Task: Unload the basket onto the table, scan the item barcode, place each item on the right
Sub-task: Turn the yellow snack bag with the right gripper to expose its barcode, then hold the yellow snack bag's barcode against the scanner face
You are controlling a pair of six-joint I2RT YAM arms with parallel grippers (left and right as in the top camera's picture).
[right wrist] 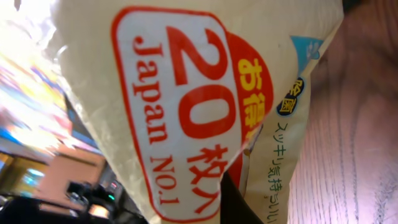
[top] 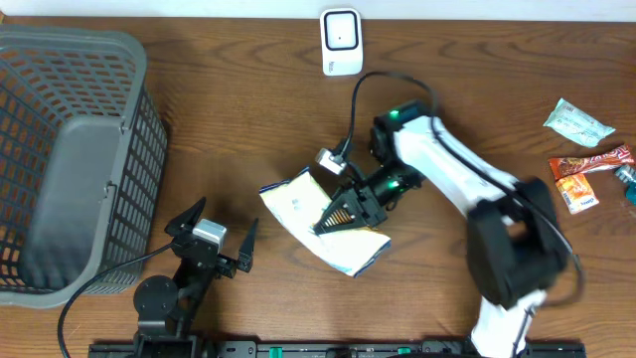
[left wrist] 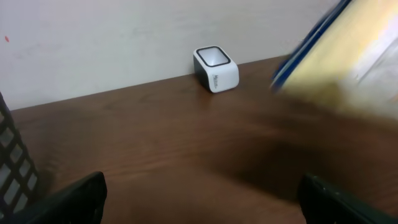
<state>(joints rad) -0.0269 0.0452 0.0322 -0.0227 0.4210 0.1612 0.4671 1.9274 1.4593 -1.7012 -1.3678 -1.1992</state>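
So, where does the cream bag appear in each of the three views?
Overhead: cream bag, centre, held by the right tool.
Left wrist: bag blurred, top right corner.
Right wrist: bag fills most of the frame.
Shared landmark: white scanner, in overhead and left wrist only.

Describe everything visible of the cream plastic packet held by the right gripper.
The cream, glossy plastic packet is a flat, soft pouch with crinkled sides and a blue edge. Its face carries a red-bordered white label reading "Japan NO.1" and a large red "20", plus small Japanese print. The right gripper is shut on its middle; nothing else touches it. It hangs tilted, apparently lifted off the brown wooden table, in front of the small white box scanner.
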